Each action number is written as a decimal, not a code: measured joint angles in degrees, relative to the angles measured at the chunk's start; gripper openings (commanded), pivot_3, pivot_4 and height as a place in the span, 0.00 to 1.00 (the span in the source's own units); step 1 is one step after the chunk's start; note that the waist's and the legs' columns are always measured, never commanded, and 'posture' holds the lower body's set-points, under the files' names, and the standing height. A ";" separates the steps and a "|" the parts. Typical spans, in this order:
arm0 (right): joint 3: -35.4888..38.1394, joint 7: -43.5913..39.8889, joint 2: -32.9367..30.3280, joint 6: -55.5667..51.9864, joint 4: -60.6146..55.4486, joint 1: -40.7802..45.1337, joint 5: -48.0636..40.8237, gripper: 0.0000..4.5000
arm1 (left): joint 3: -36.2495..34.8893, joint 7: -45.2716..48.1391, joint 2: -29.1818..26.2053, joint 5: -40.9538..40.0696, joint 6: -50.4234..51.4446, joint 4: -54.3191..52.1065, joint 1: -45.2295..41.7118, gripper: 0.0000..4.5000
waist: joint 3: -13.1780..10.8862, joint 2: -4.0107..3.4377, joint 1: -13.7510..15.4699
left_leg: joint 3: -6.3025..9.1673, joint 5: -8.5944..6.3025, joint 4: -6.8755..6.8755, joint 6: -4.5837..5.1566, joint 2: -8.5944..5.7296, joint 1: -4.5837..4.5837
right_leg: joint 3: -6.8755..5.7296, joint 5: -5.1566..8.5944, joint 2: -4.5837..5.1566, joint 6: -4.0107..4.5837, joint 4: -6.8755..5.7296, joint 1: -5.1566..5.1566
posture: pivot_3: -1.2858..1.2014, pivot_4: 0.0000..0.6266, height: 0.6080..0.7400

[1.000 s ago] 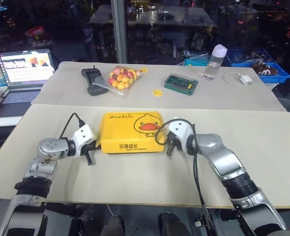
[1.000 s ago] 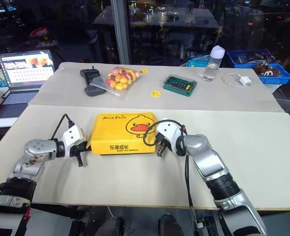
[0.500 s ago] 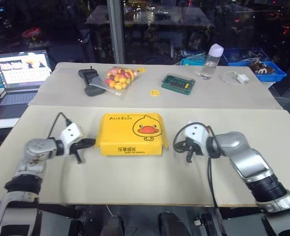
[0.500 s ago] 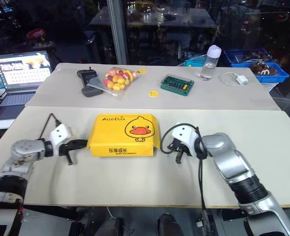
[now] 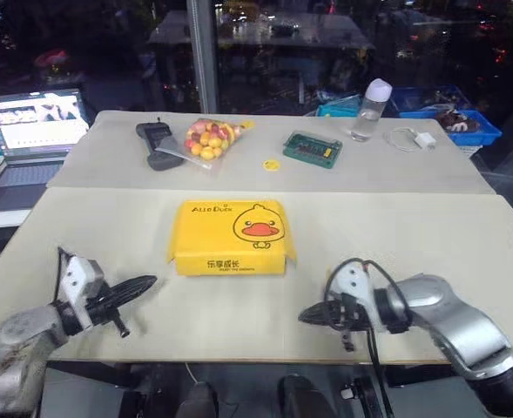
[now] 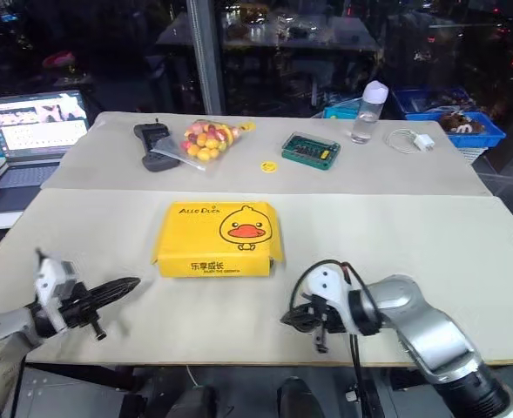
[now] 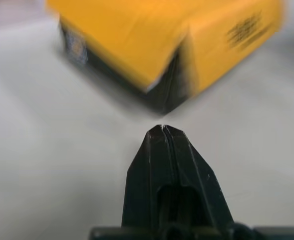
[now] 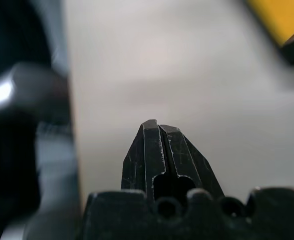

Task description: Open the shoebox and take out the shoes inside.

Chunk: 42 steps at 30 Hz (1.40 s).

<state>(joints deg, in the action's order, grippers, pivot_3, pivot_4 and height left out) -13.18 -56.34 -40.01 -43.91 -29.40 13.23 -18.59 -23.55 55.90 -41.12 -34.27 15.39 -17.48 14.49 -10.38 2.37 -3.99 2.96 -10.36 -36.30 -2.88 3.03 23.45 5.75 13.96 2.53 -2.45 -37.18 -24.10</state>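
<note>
Shoebox (image 5: pixel 231 236): lid shut, flat on the bench (image 5: pixel 430 252), mid-front.
Left gripper (image 5: pixel 147 282): fingers pressed together, near the bench's front edge, apart from the box.
Right gripper (image 5: pixel 307 314): fingers pressed together, likewise apart.
Risk: closed tips cannot catch the lid lip; a push may slide the box.
View difference: the left wrist view shows the box's dark corner under the lid.

Left gripper (image 5: pixel 151 280) and right gripper (image 5: pixel 303 315) — both pinched closed, empty — low, tips inward.
</note>
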 measured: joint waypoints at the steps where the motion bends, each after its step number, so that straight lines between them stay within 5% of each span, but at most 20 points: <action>1: -0.36 1.63 0.93 -0.61 -0.09 0.11 0.10 0.01 | -1.60 -1.14 0.04 -1.41 1.39 -3.40 1.95 0.00 | 0.00 -0.01 0.09 | -0.02 0.00 0.00 0.00 -0.02 -0.03 | 0.01 0.01 0.02 0.02 0.00 -0.01 | 0.52 0.24 0.81; 7: -3.95 11.05 9.18 -3.88 0.99 4.84 2.20 0.01 | -6.90 -3.33 0.05 -5.45 6.55 -12.62 10.54 0.00 | 0.01 0.01 0.19 | -0.02 0.00 0.01 0.00 -0.02 0.08 | 0.00 0.05 -0.01 0.08 0.07 -0.12 | 0.52 0.24 0.81; 19: -12.86 19.71 15.88 -1.27 8.89 8.48 10.19 0.01 | -1.89 -7.73 2.62 -5.05 7.03 -14.14 6.42 0.00 | 0.12 0.18 -0.21 | -0.01 0.00 0.00 0.00 -0.01 0.00 | 0.00 0.04 -0.03 0.11 0.06 -0.04 | 0.52 0.24 0.81; 23: -10.23 24.43 18.44 -0.30 12.47 9.69 12.14 0.01 | -0.31 -8.21 2.88 -4.40 7.03 -14.71 6.40 0.00 | 0.12 0.17 0.03 | -0.01 0.00 0.01 0.00 -0.01 0.05 | 0.00 0.03 -0.03 0.13 0.06 -0.11 | 0.52 0.24 0.81; 28: 2.09 28.91 26.96 -1.40 9.58 12.95 5.66 0.01 | 0.20 -8.43 2.90 -4.19 7.07 -14.98 5.74 0.00 | 0.09 0.15 0.03 | 0.03 0.00 0.02 0.01 -0.01 0.30 | -0.04 -0.09 -0.06 -0.13 0.07 -0.23 | 0.52 0.24 0.81; 36: 0.67 26.49 26.16 -4.93 4.52 13.46 1.04 0.01 | 1.90 -8.45 2.96 -3.99 7.07 -15.10 5.76 0.00 | 0.08 0.13 -0.08 | 0.03 0.01 0.06 0.01 0.00 0.29 | -0.04 0.05 -0.05 0.04 0.06 -0.24 | 0.52 0.24 0.81; 42: 9.52 39.12 31.78 4.57 20.44 34.82 5.86 0.01 | 2.87 -8.70 3.03 -3.72 7.06 -15.30 5.14 0.00 | -0.01 -0.01 -0.21 | 0.03 0.01 0.05 0.01 0.00 0.21 | -0.05 -0.15 -0.07 0.20 0.05 -0.29 | 0.52 0.24 0.81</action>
<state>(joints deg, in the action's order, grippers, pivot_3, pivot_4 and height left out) -3.66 -17.22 -8.23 -39.34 -8.96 48.05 -12.73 -20.68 47.20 -38.09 -37.99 22.45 -32.78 19.63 -10.38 2.36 -4.21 2.99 -10.36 -36.25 -2.87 3.02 23.67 5.70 13.81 2.46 -2.25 -37.13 -24.39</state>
